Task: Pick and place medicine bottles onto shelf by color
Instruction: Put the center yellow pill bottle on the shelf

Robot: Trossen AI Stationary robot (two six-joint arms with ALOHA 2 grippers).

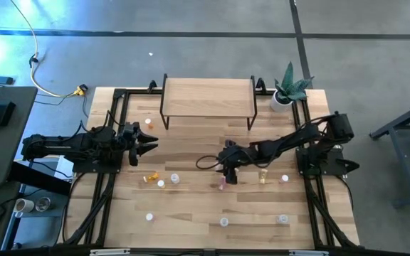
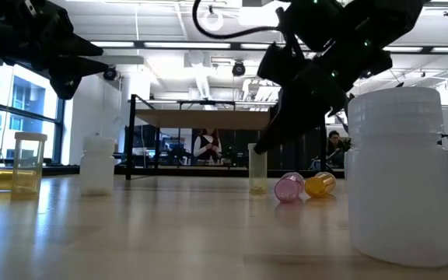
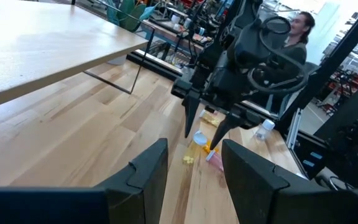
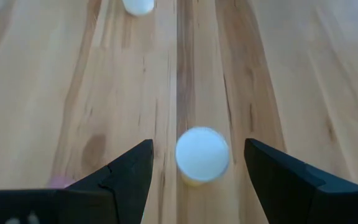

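My right gripper [image 4: 197, 146] is open, pointing down over the middle of the table [image 1: 228, 173]. A small upright yellow bottle with a white cap [image 4: 202, 155] stands on the table between its fingers, clear of both; it also shows in the low view [image 2: 258, 167]. A pink bottle [image 1: 221, 184] lies on its side just beside it. My left gripper [image 1: 148, 139] is open and empty at the table's left, above the table. The shelf [image 1: 208, 96] stands at the far edge with nothing on it.
An orange bottle [image 1: 149, 178] and white bottles [image 1: 174, 178] lie left of centre. A yellow bottle [image 1: 263, 175] and a pink one with a white cap [image 1: 285, 178] are to the right, with more along the near edge [image 1: 223, 222]. A potted plant [image 1: 288, 91] stands at the far right.
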